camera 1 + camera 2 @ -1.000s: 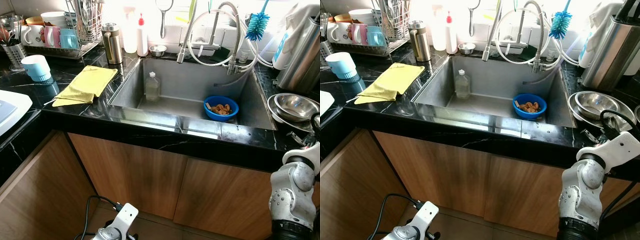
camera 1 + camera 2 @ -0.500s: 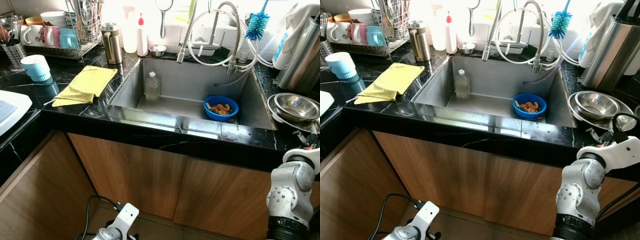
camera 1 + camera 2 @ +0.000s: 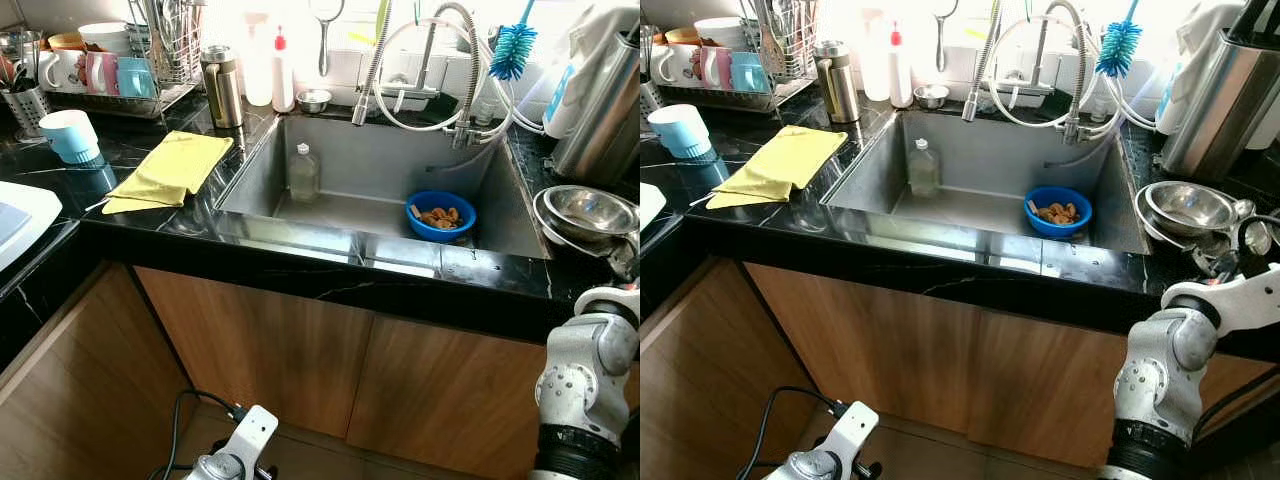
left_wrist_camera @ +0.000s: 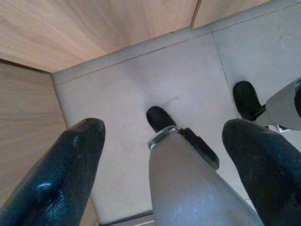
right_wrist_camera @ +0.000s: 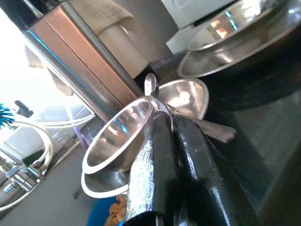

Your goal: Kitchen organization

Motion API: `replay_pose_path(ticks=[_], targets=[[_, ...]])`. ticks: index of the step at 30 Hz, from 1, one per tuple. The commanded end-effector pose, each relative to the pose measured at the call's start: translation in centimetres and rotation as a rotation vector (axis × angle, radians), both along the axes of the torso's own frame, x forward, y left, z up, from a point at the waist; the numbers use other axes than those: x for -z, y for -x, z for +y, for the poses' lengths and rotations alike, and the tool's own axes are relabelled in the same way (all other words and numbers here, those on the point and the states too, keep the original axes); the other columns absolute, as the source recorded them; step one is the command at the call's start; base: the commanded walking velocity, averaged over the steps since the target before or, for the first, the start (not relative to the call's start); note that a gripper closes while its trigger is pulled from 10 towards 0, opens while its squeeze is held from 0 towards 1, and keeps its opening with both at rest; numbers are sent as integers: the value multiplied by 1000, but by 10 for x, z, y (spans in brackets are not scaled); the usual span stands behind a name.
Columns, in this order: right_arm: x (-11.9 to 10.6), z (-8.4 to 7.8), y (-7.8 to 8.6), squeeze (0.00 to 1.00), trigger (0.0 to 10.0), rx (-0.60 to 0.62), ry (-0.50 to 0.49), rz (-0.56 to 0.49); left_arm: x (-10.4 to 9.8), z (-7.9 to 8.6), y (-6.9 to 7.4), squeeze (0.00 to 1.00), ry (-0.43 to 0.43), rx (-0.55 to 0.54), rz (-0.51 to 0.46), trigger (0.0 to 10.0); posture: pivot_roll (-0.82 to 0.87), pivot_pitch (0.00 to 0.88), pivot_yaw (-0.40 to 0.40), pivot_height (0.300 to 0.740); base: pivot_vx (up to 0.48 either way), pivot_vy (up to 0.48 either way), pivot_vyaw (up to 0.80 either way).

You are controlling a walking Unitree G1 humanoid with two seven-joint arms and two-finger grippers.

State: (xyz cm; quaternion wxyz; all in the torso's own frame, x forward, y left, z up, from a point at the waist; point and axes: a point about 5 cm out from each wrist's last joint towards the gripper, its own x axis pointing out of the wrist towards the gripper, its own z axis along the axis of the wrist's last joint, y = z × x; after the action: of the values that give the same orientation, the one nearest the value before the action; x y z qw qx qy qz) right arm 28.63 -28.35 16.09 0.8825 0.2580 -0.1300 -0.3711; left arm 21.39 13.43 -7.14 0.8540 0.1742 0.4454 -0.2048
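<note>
- Right gripper is up at the right end of the black counter, fingers pressed together on the thin handle of a small metal ladle.
- The ladle's shallow bowl lies just past the fingertips, right beside the stacked steel bowls.
- Those steel bowls sit nested near the counter's right edge, just right of the sink, with a tall stainless canister behind them at the back right corner.
- The silver right arm bends up in front of the cabinet doors, reaching over the counter's front edge.
- Left gripper hangs low by the floor, its two black fingers spread wide apart, nothing between them; the robot's leg and foot show below it.
- In the sink: a blue bowl with brownish scraps toward the right side, and a clear bottle standing toward the left back.
- A yellow cloth lies flat on the counter just left of the sink.
- A light blue cup stands upside down further left, near the counter's left edge.
- A dish rack with mugs holds the back left corner, a metal flask standing just beside it.
- A blue bottle brush hangs by the faucet hoses at the back edge.
</note>
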Motion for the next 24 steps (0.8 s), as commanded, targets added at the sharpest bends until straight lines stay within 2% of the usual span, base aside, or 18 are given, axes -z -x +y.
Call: replay_pose_path(ticks=[1, 3, 8, 17, 18, 19, 20, 22, 24], targets=[[-10, 0, -1, 0, 10000, 4, 52, -15, -2, 0, -3, 0, -9, 11, -13, 10000, 15, 1, -33, 736, 0, 0, 0], [-20, 4, -3, 0, 10000, -28, 160, -4, -2, 0, -3, 0, -4, 6, -16, 10000, 13, 1, -32, 736, 0, 0, 0], [-32, 6, 0, 0, 10000, -26, 273, -4, -4, -2, -6, 0, 13, -8, -29, 10000, 13, 2, -32, 736, 0, 0, 0], [-35, 5, 5, 0, 10000, -2, 308, 16, -4, -2, -6, 0, 14, -9, -35, 10000, 12, 0, -30, 736, 0, 0, 0], [-35, 9, 1, 0, 10000, -47, 332, 28, -4, -2, -6, 0, 11, -8, -34, 10000, 10, 0, -29, 736, 0, 0, 0], [-35, 21, -7, 0, 10000, -160, 376, 44, -4, -1, -6, 0, 6, -7, -34, 10000, 9, 0, -28, 736, 0, 0, 0], [-35, 21, -7, 0, 10000, -160, 376, 44, -4, -1, -6, 0, 6, -7, -34, 10000, 9, 0, -28, 736, 0, 0, 0], [-33, 36, -15, 0, 10000, -292, 441, 70, -3, 0, -5, 0, 1, -7, -32, 10000, 11, 0, -28, 736, 0, 0, 0], [-32, 46, -19, 0, 10000, -367, 450, 70, -2, 1, -4, 0, -5, -8, -32, 10000, 14, 0, -29, 736, 0, 0, 0]])
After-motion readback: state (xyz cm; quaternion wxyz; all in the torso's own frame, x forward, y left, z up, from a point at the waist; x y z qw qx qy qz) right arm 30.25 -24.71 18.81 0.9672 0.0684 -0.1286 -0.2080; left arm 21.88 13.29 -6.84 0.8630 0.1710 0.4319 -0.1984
